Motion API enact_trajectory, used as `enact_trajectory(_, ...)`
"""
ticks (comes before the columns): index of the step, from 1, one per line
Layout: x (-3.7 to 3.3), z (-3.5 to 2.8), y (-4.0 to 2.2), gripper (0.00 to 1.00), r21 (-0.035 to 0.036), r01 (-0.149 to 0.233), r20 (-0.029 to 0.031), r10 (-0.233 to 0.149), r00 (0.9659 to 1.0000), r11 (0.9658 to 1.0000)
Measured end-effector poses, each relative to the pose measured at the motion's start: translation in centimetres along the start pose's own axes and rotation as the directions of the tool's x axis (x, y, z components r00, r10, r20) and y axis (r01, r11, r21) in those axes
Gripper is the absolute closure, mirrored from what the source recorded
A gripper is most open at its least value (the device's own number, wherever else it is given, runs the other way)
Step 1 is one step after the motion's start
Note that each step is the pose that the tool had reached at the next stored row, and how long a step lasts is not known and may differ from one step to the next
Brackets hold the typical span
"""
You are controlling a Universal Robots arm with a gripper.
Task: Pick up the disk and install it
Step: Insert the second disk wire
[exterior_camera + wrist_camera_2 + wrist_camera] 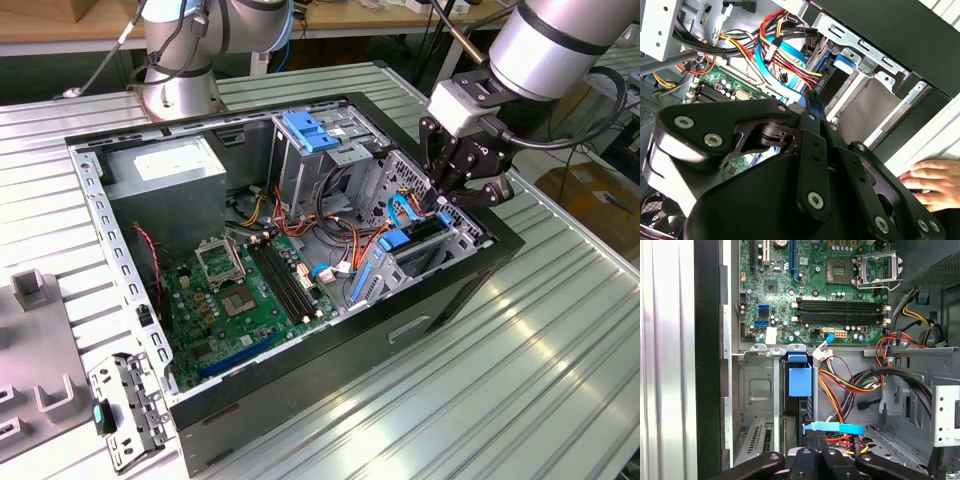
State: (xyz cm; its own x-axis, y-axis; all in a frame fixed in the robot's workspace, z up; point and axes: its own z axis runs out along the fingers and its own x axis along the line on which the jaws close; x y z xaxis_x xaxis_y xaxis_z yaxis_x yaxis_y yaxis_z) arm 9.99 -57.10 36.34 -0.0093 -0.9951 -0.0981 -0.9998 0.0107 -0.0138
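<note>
The disk [420, 240], a dark body in a bright blue carrier frame, stands on edge in the drive bay at the open computer case's corner on the exterior view's right. In the first wrist view the disk [799, 382] sits low in its slot, blue carrier toward the motherboard. My gripper [441, 200] hangs right over the bay with its fingers pressed together. The gripper [817, 437] has its tips at the disk's far end, beside a thin curved blue cable [832, 427]. In the second wrist view the gripper [810, 102] points down at the disk [837, 70].
The case holds a green motherboard [240, 290], a grey power supply [165, 175], bundled red and yellow wires [840, 390] and a ribbed blue clip on a tall grey cage [310, 130]. A second arm's base [180, 90] stands behind. A person's hand [930, 182] rests on the table outside the case.
</note>
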Motion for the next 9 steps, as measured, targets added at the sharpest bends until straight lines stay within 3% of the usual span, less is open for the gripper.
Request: enact_trajectory(9,0.0,0.01,0.0,0.89,0.0,0.0,-0.0001,0.0,1.0,1.0)
